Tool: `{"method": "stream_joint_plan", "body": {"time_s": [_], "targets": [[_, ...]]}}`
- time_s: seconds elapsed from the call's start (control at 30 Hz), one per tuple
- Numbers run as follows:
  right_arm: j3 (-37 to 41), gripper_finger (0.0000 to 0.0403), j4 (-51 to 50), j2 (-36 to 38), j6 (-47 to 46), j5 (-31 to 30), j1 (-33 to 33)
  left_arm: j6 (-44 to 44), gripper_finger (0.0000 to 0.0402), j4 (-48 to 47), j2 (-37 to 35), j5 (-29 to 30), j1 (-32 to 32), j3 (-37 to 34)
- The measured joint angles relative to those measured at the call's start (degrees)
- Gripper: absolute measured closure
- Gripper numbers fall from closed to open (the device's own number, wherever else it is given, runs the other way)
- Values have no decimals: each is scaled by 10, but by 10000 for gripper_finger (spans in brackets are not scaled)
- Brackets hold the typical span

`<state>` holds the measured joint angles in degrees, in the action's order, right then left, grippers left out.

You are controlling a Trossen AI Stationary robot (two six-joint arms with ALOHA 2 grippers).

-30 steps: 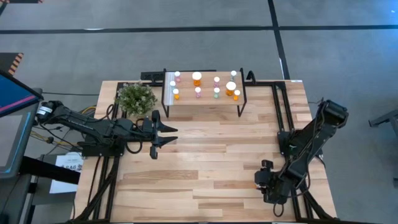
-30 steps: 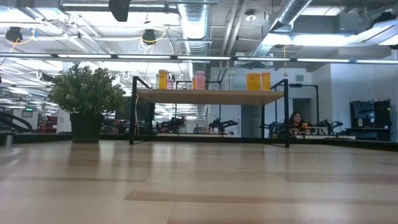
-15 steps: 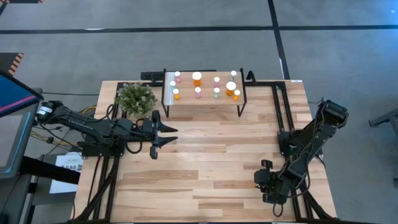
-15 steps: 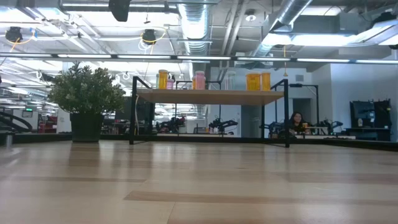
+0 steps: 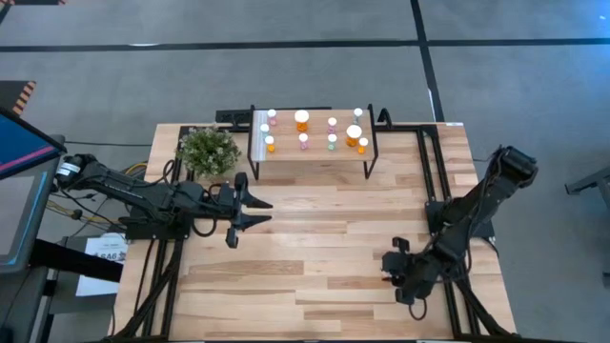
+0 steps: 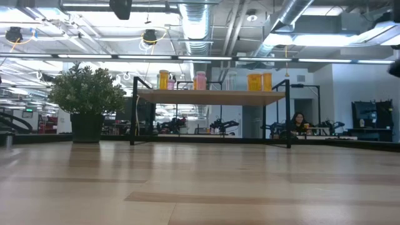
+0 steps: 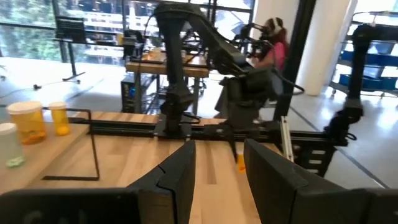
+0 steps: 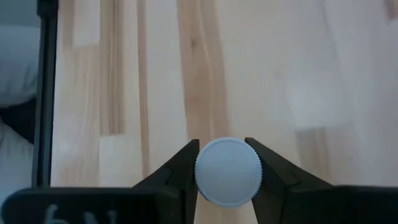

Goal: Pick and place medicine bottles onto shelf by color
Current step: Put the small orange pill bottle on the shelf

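Observation:
The shelf (image 5: pixel 310 143) stands at the table's far edge, its light board (image 6: pixel 212 96) on thin black legs. Several medicine bottles (image 5: pixel 301 121) with white caps stand upright on it; orange and pink ones (image 6: pixel 200 80) show in the low view. My right gripper (image 5: pixel 391 272) is near the table's near right corner, shut on one more bottle, whose white cap (image 8: pixel 228 171) fills the right wrist view. Its orange body (image 7: pixel 240 163) shows far off in the left wrist view. My left gripper (image 5: pixel 257 204) hovers open over the table's left half, in front of the shelf, pointing right. My right gripper pinches the bottle's white cap (image 8: pixel 211 180) by its rim between the two fingers (image 8: pixel 180 174), one on each side. The fingers come from above, pointing down at the table. The orange body hangs upright below them; whether its base is on the table I cannot tell.
A potted green plant (image 5: pixel 209 151) stands left of the shelf at the far edge. Black frame rails (image 5: pixel 434 171) run along the table's right side. The wide wooden middle of the table (image 5: pixel 324 229) lies between the two arms. A person (image 6: pixel 298 120) sits in the room behind.
My right arm has swung so that its gripper, shut on the bottle, has moved a little toward the table's left and its elbow has shifted to the right. My left gripper has turned slightly in place.

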<state>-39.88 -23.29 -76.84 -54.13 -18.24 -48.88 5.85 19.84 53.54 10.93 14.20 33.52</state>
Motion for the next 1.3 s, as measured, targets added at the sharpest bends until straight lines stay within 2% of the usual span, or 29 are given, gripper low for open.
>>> {"method": "stream_joint_plan", "body": {"time_s": [0.13, 0.27, 0.53, 0.63, 0.83, 1.0, 1.3], "targets": [[0, 266, 1, 31, 67, 2, 50, 0, 278, 0, 0, -2, 0, 0], [-12, 267, 6, 62, 169, 1, 129, -4, 278, 0, 0, -14, 1, 0], [-109, 267, 6, 92, 406, 5, 316, -12, 278, 1, 0, -17, 1, 0], [-152, 263, 5, 89, 475, 38, 393, -15, 278, 1, 0, -17, 1, 0], [-238, 264, 8, 49, 571, 127, 538, 2, 278, 0, 0, -14, 1, 0], [-315, 264, 3, -16, 632, 191, 627, -13, 278, 1, 4, -15, 1, 0], [-459, 263, -58, -147, 710, 206, 721, -17, 278, -3, 10, -17, 1, 0]]}}
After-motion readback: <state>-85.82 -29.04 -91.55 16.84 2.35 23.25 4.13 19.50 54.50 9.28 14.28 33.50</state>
